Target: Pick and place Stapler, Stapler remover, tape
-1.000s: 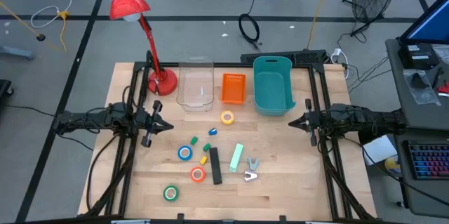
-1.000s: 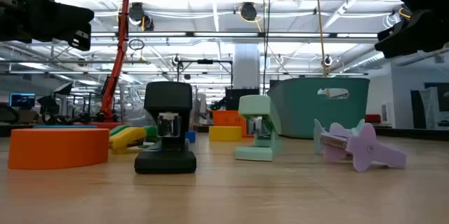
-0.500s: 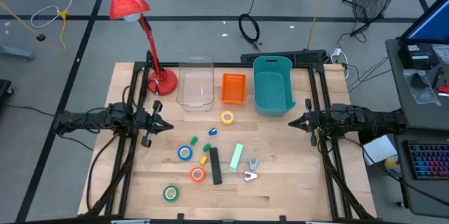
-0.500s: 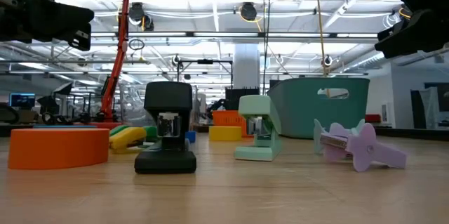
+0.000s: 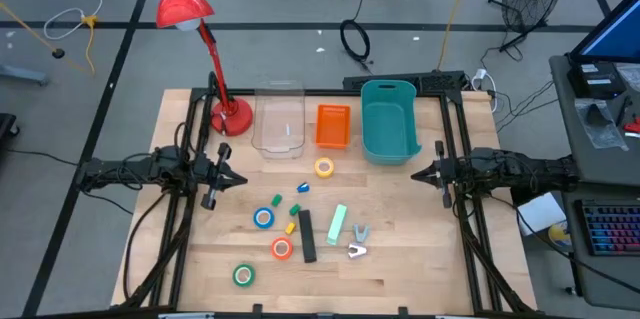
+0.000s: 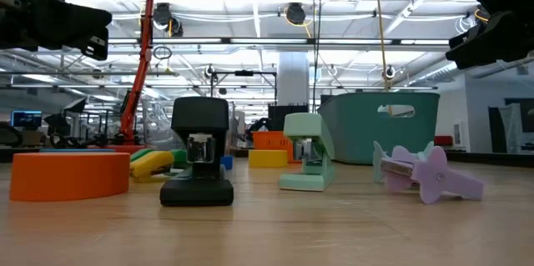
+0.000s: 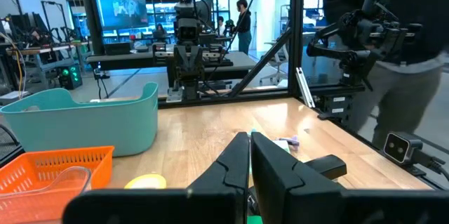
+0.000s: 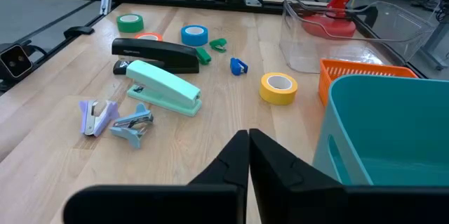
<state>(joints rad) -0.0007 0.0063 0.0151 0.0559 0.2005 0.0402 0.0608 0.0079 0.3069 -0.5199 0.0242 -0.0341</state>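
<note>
While both jaws sit pinched shut and empty, left gripper (image 5: 232, 176) and right gripper (image 5: 418, 172) facing across the desk (image 5: 400, 259), everything lies between and below them. Risks, I judge: black stapler (image 5: 306, 235) and mint stapler (image 5: 337, 223) sit close together; staple removers (image 5: 357, 241) and tape rolls (image 5: 263, 218) crowd.

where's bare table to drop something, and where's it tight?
Free: the strip between the teal bin and the right gripper, and the stretch between the left gripper and the clear bin. Crowded: centre front, around the black stapler, mint stapler and tape rolls.
</note>
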